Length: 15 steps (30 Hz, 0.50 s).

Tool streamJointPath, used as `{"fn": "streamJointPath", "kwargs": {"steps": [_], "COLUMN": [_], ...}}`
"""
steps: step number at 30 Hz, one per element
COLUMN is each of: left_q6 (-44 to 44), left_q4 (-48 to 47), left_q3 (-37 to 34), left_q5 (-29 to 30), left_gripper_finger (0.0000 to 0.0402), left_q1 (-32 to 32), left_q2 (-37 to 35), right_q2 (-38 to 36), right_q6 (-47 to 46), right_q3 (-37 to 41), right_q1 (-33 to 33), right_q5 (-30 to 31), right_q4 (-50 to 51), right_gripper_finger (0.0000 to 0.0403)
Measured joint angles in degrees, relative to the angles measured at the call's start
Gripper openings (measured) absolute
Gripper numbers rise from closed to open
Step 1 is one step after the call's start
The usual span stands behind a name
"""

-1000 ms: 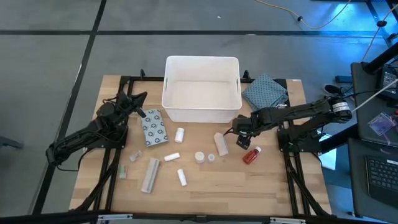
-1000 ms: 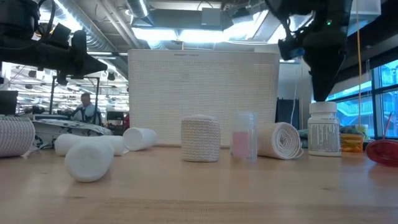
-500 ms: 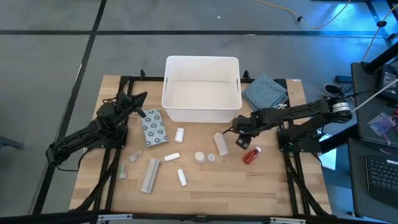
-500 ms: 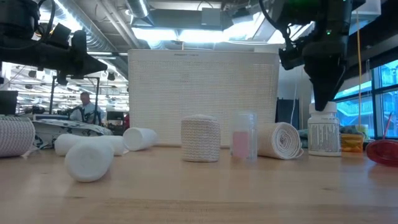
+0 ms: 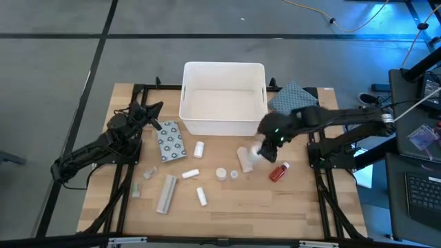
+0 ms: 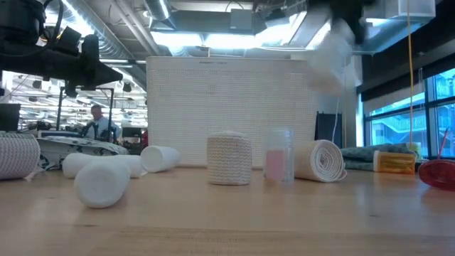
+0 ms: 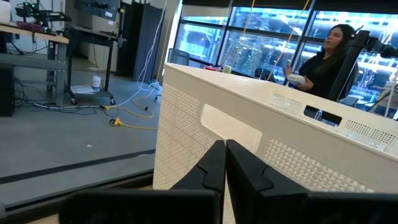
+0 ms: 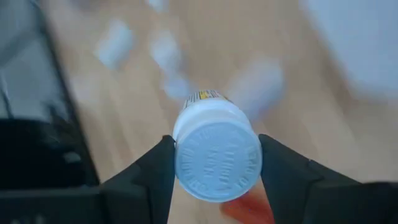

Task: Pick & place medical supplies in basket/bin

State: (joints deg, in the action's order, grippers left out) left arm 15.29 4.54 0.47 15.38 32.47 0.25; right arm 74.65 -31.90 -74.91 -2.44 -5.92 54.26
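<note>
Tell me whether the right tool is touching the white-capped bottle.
Touching. In the right wrist view, the right tool has a dark finger pressed against each side of the white-capped bottle, no gap on either side, with the table blurred behind it.

The tub (image 5: 223, 98) sits at the table's (image 5: 227, 213) far middle, the cloth (image 5: 295, 100) just to its right. The packet (image 5: 170, 141) lies left of the tub's near wall, the tube (image 5: 167, 193) nearer still. Between them and the red bottle (image 5: 278, 171) at right lie several rolls (image 5: 199, 148).
</note>
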Motion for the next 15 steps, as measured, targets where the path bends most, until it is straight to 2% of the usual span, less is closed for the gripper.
{"fn": "streamJointPath", "kwargs": {"steps": [7,10,15], "left_q6": [0.0,0.0,0.0], "left_q4": [0.0,0.0,0.0], "left_q3": [0.0,0.0,0.0], "left_q5": [0.0,-0.1,0.0], "left_gripper_finger": [0.0011,0.0010,0.0008], "left_q1": [0.0,0.0,0.0], "left_q2": [0.0,0.0,0.0], "right_q2": [2.6,6.7,18.5], "right_q6": [19.9,28.3,39.7], "right_q3": [-21.9,-29.1,-39.5], "right_q1": [5.6,11.4,22.4], "right_q5": [15.1,16.4,14.0], "right_q4": [-1.5,-0.8,9.0], "right_gripper_finger": [0.0188,0.0188,0.0188]}}
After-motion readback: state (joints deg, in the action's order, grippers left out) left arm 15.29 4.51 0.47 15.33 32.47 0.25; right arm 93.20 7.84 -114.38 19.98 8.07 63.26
